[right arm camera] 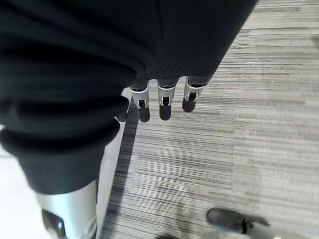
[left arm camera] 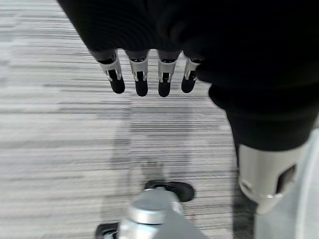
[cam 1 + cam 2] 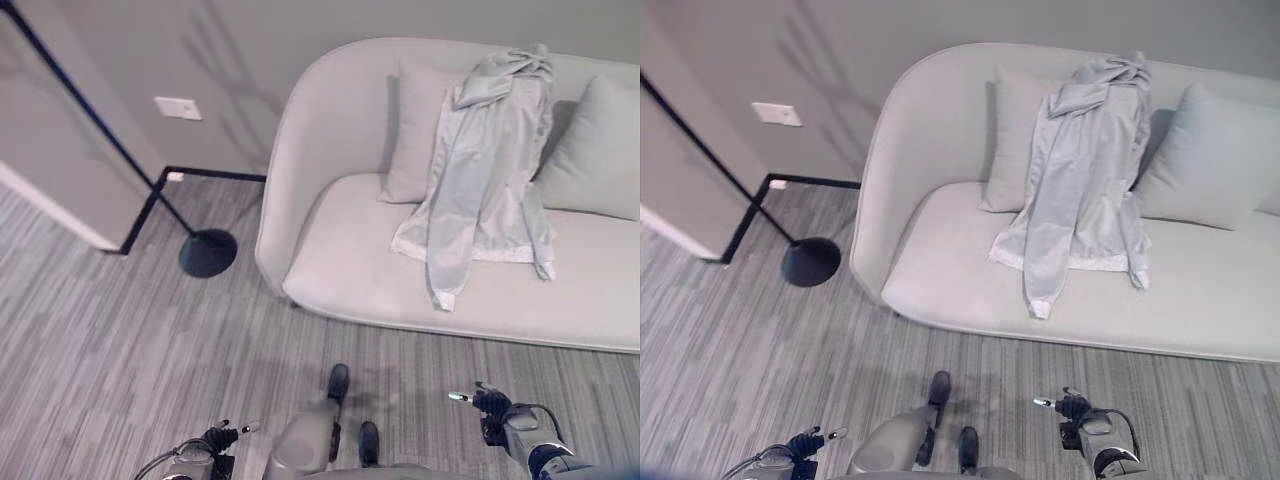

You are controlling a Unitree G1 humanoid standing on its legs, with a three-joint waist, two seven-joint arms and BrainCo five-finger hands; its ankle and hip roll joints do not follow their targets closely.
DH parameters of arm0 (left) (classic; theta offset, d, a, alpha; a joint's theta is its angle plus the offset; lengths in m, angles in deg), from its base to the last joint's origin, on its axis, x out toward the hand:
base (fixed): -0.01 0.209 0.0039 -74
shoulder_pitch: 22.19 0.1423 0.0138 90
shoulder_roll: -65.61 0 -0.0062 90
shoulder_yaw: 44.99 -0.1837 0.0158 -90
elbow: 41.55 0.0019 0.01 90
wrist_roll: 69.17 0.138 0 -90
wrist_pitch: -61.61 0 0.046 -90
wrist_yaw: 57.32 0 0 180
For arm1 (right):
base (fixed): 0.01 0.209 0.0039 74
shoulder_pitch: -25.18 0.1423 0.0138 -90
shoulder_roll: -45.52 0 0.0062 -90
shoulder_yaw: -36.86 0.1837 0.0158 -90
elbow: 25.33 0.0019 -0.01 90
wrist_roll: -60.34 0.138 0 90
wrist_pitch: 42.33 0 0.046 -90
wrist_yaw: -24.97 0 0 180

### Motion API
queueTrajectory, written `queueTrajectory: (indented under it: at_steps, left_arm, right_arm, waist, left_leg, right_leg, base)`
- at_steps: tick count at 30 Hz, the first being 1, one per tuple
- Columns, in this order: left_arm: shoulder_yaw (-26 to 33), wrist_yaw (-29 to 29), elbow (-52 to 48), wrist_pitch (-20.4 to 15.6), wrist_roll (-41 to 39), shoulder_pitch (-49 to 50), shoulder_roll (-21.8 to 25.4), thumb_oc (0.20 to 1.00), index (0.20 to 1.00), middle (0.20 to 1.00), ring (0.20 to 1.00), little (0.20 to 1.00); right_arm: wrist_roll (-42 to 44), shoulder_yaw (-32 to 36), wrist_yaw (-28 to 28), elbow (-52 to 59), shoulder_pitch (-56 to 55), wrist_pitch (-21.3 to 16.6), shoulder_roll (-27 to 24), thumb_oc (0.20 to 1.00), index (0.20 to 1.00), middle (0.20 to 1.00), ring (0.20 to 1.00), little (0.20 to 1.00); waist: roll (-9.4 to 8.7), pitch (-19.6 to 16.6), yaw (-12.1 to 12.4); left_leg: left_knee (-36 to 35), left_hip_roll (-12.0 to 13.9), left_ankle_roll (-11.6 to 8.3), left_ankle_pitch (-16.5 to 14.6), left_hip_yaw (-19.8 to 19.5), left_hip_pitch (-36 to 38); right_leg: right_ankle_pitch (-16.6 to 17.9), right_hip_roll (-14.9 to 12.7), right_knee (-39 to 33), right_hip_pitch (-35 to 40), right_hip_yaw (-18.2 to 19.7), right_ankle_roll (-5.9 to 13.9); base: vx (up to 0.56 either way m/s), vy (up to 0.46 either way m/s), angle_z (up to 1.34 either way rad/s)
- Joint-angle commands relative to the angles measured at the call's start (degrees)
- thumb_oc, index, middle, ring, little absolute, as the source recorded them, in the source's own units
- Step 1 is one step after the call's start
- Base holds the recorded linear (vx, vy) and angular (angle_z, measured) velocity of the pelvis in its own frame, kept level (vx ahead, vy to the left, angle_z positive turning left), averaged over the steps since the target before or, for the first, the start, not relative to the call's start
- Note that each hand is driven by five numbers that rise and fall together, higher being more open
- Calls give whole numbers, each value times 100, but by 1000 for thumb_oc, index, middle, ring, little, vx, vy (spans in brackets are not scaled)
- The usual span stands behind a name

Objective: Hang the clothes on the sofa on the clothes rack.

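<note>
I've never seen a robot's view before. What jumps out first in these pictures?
First, a pale grey jacket draped over the backrest and seat of a light curved sofa, between two cushions. To the sofa's left, a black clothes rack stands with its round base on the striped grey carpet. Both robot hands hang well above the floor, away from the sofa and holding nothing: the left hand and the right hand, fingers straight.

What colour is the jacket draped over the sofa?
Pale silvery grey jacket, close to the sofa's own tone; clearest in the right eye view.
</note>
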Motion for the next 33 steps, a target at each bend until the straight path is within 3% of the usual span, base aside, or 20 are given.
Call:
queueTrajectory:
  at_steps: [1,3,6,7,8,10,14,17,19,22,23,33]
  left_arm:
    - [-50,-65,88,-73,197,-24,213,1000,1000,1000,1000,1000]
    - [-57,-70,81,-71,225,-26,251,1000,1000,1000,1000,1000]
    - [-35,-107,67,-88,193,-57,239,1000,1000,1000,1000,1000]
    - [-34,-107,67,-88,193,-58,238,1000,1000,1000,1000,1000]
    - [-15,-109,56,-100,199,-19,251,1000,1000,1000,1000,1000]
    - [28,-132,14,-102,190,32,276,1000,1000,1000,1000,1000]
    - [23,-140,-29,-118,158,18,274,1000,1000,1000,1000,1000]
    - [21,-159,-71,-147,95,-50,279,1000,1000,1000,1000,1000]
    - [-44,-186,-59,-166,50,-167,304,1000,1000,1000,1000,1000]
    - [-19,-198,-70,-186,23,-148,310,1000,1000,1000,1000,1000]
    - [-33,-186,-48,-196,31,-121,257,1000,1000,1000,1000,1000]
    - [-143,-121,-220,-166,85,2,56,1000,1000,1000,1000,1000]
  right_arm:
    - [-17,0,-20,-101,-187,-78,-24,1000,1000,1000,1000,1000]
    - [-39,21,-23,-140,-189,-74,-52,1000,1000,1000,1000,1000]
    - [-62,30,-37,-96,-111,-57,-104,1000,1000,1000,1000,1000]
    - [-62,29,-37,-96,-109,-57,-106,1000,1000,1000,1000,1000]
    - [-109,-38,-79,-34,-130,-60,-43,1000,1000,1000,1000,1000]
    - [-132,-54,-78,-28,-186,-48,-11,1000,1000,1000,1000,1000]
    - [-155,-114,-79,-44,-213,-1,49,1000,1000,1000,1000,1000]
    - [-162,-182,-105,-12,-164,3,50,1000,1000,1000,1000,1000]
    - [-160,-222,-122,20,-121,-7,64,1000,1000,1000,1000,1000]
    - [-211,-237,-104,46,-110,-17,40,1000,1000,1000,1000,1000]
    - [-204,-233,-77,67,-106,-34,-30,1000,1000,1000,1000,1000]
    - [-137,-112,9,-23,-260,-107,-251,1000,1000,1000,1000,1000]
  waist:
    - [-149,-635,100]
    - [-76,-648,86]
    - [305,-482,-78]
    - [303,-473,-75]
    - [394,-405,-121]
    - [313,-434,-76]
    - [313,-333,-204]
    - [424,-189,-308]
    - [339,-118,-411]
    - [196,-201,-402]
    - [158,-299,-425]
    - [203,-561,-608]
  left_leg:
    - [-136,-155,65,-257,-247,-34]
    - [-136,-104,55,-248,-260,159]
    - [-136,224,13,-266,-283,572]
    - [-136,220,13,-268,-279,580]
    - [-136,377,-53,-318,-252,817]
    - [-136,373,-95,-390,-305,909]
    - [-136,409,-43,-532,-490,1130]
    - [-136,566,-24,-587,-623,1249]
    - [-136,595,-9,-613,-760,1257]
    - [-136,712,-13,-610,-801,1183]
    - [-136,885,-21,-592,-835,1134]
    - [-136,1510,-44,-416,-755,1001]
  right_leg:
    - [859,-236,315,93,-331,206]
    - [857,-271,869,-1,-428,228]
    - [731,-101,2240,-581,-577,236]
    - [719,-105,2260,-583,-572,236]
    - [675,-467,2155,-748,-821,182]
    - [689,-834,1316,-648,-1016,185]
    - [750,-1139,-77,-1057,-836,206]
    - [783,-1298,-203,-1581,-601,282]
    - [933,-1409,-203,-1605,-362,321]
    - [1003,-1348,-166,-1509,-395,342]
    - [986,-1245,-199,-1459,-418,361]
    - [772,-773,-203,-1242,-651,413]
  base:
    - [410,304,-81]
    - [248,223,-23]
    - [119,169,-5]
    - [197,100,6]
    - [230,13,15]
    - [264,-40,-7]
    - [197,-52,-19]
    - [119,-96,30]
    - [127,-238,53]
    - [152,-382,54]
    - [141,-330,13]
    - [114,-273,4]
